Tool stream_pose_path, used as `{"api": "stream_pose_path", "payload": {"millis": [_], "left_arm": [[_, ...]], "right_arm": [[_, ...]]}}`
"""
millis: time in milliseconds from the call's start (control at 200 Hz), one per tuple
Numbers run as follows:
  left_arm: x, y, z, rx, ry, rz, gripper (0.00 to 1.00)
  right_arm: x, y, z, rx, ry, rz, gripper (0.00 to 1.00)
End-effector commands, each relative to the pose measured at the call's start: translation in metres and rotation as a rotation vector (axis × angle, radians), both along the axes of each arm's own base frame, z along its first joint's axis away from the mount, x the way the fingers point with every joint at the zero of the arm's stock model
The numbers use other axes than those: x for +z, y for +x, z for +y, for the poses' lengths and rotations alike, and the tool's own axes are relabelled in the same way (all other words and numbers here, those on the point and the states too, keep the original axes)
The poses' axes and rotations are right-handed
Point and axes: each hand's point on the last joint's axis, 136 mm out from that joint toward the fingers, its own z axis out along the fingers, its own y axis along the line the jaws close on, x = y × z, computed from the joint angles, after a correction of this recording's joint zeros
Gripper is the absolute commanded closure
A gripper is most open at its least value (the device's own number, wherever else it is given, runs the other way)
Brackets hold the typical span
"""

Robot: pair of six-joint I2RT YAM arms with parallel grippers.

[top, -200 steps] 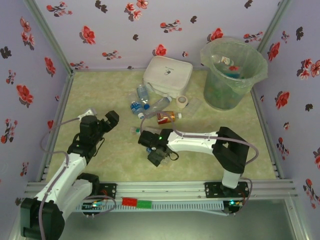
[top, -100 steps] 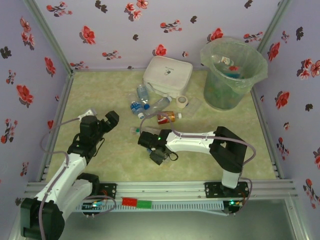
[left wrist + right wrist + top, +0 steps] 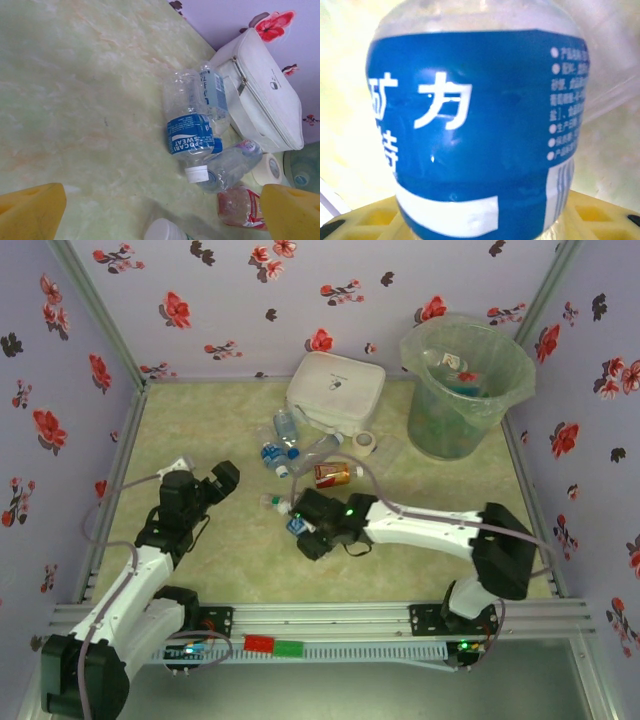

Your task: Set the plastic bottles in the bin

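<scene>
Right gripper [image 3: 299, 526] clamps a clear blue-labelled bottle [image 3: 470, 125]; left gripper [image 3: 160, 212] gapes empty

On my right wrist feed the blue-label bottle [image 3: 470, 125] is cropped top and bottom; inside the far-right bin [image 3: 440, 430], contents blur.

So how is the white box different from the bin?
The box is white, low and squarish; the bin is tall, round and see-through green. The box is shut; the bin is open on top, lined with a bag, with bottles inside. Both sit by the back wall.
</scene>
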Motion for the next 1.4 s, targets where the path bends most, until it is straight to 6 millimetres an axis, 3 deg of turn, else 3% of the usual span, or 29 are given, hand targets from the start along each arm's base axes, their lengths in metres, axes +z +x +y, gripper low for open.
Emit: {"api": "stream_pose_path", "payload": {"millis": [0, 190, 340, 430, 660, 835, 975, 1110, 1310, 1395], "left_arm": [[0.009, 0.007, -0.012, -0.067, -0.024, -0.038, 0.0], [0.015, 0.02, -0.032, -0.136, -0.071, -0.058, 0.0], [0.021, 0.03, -0.057, -0.235, -0.047, -0.061, 0.0], [0.026, 0.035, -0.074, -0.299, 0.005, -0.077, 0.0], [0.02, 0.042, -0.094, -0.378, 0.083, -0.067, 0.0], [0.014, 0.043, -0.099, -0.406, 0.117, -0.05, 0.0], [0.006, 0.047, -0.1, -0.407, 0.133, -0.033, 0.0], [0.003, 0.051, -0.101, -0.411, 0.142, -0.022, 0.0], [0.0, 0.054, -0.103, -0.415, 0.145, -0.012, 0.0], [-0.002, 0.053, -0.103, -0.415, 0.145, -0.005, 0.0]], "right_arm": [[0.052, 0.036, 0.012, -0.108, 0.254, -0.091, 0.5], [0.144, 0.104, -0.008, -0.256, 0.478, -0.356, 0.52], [0.205, 0.151, -0.048, -0.352, 0.513, -0.518, 0.52], [0.231, 0.182, -0.088, -0.456, 0.477, -0.62, 0.52], [0.281, 0.255, -0.217, -0.789, 0.421, -0.762, 0.54], [0.291, 0.29, -0.298, -0.986, 0.35, -0.815, 0.54], [0.276, 0.314, -0.339, -1.099, 0.317, -0.768, 0.51], [0.255, 0.329, -0.362, -1.172, 0.307, -0.693, 0.5], [0.238, 0.337, -0.379, -1.248, 0.328, -0.634, 0.39], [0.238, 0.338, -0.38, -1.255, 0.335, -0.627, 0.27]]}}
